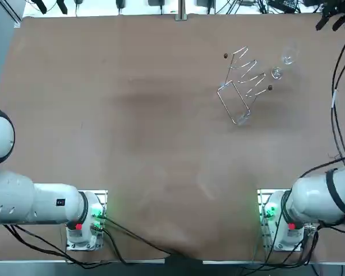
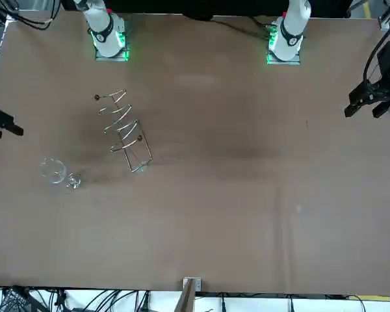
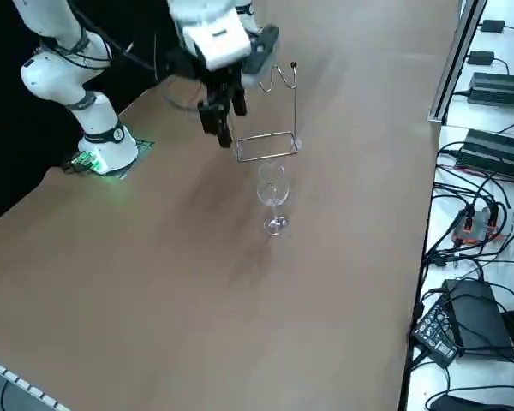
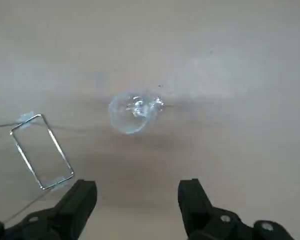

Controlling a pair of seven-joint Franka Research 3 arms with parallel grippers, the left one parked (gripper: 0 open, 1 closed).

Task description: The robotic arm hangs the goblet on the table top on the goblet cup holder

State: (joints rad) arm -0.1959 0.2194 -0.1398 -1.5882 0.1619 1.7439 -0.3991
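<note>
A clear goblet [image 1: 282,65] stands upright on the brown table at the far right, beside the wire goblet holder [image 1: 244,86]. The side view shows the goblet [image 3: 274,193] just in front of the holder [image 3: 274,111], with nothing hanging on the holder. My right gripper [image 3: 216,128] hovers above the table, open and holding nothing, apart from both. From overhead the gripper [image 1: 332,20] sits near the far right table corner. Through the wrist camera the goblet [image 4: 135,111] lies beyond my gripper [image 4: 137,197], and the holder's base loop [image 4: 40,152] sits off to one side.
Beyond the table's far edge runs a ledge with black power units [image 3: 497,86] and cables [image 3: 463,231]. My right arm's base [image 1: 276,221] is bolted at the near edge. Bare brown tabletop [image 1: 132,115] spreads across the left and middle.
</note>
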